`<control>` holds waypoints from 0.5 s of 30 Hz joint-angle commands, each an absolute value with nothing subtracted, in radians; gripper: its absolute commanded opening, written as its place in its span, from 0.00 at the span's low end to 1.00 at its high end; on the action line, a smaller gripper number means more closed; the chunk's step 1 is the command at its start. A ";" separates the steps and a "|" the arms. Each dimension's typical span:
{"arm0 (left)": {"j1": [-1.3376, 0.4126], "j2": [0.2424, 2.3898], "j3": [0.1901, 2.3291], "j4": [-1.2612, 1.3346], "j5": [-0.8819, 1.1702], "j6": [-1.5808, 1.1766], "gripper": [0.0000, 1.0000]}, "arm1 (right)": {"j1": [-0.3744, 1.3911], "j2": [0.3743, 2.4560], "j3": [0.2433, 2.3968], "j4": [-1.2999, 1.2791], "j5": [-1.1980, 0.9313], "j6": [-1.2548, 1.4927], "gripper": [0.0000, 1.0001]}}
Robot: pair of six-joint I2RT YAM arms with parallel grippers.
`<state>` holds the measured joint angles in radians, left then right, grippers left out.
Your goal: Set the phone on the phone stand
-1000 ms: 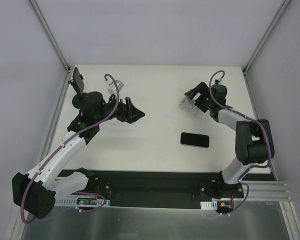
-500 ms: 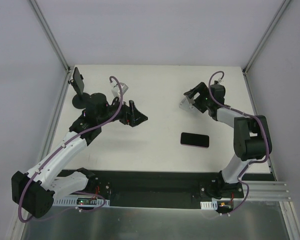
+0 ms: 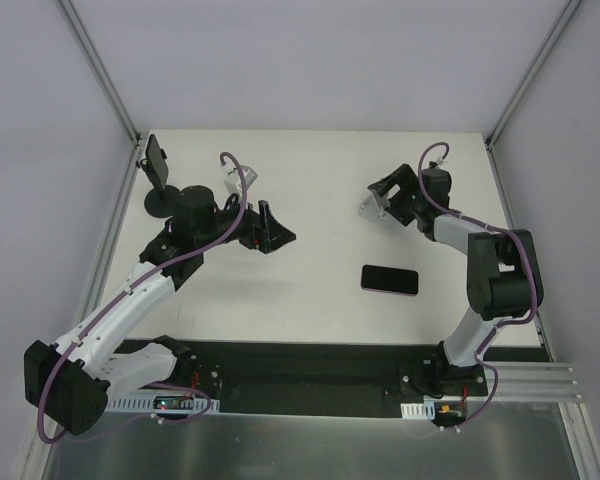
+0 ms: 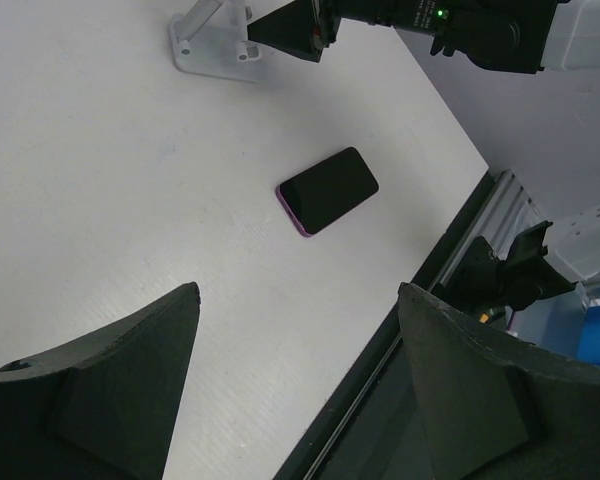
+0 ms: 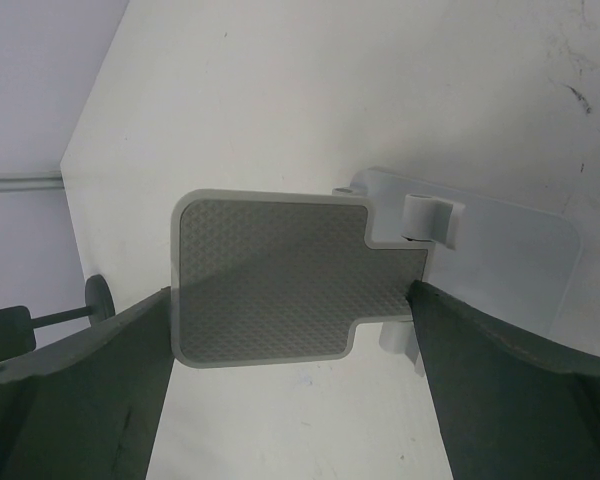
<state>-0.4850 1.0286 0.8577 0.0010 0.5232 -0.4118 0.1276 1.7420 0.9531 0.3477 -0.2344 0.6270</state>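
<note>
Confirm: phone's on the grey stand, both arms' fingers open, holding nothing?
No. The phone isn't on the grey stand; it lies flat on the table, apart from it, as the top external view shows. The left fingers and right fingers are open, holding nothing.

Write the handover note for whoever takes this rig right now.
Left end effector: open, empty, above the table.
Right end effector: open, jaws either side of the stand; contact unclear.
Phone: flat on the table, apart from the stand, not gripped.
Done: nothing yet.
Left to do: grasp the phone, set it on the stand.
</note>
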 commanded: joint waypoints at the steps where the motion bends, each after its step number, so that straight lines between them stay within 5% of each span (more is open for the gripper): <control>1: -0.491 1.028 0.894 0.015 0.546 -0.403 0.78 | 0.109 1.758 0.963 0.362 -0.261 0.611 0.96; 9: -0.483 1.046 0.891 0.014 0.543 -0.403 0.78 | 0.109 1.776 0.974 0.373 -0.353 0.620 0.99; 15: -0.471 1.058 0.893 0.014 0.541 -0.402 0.78 | 0.149 1.752 0.937 0.426 -0.353 0.687 0.89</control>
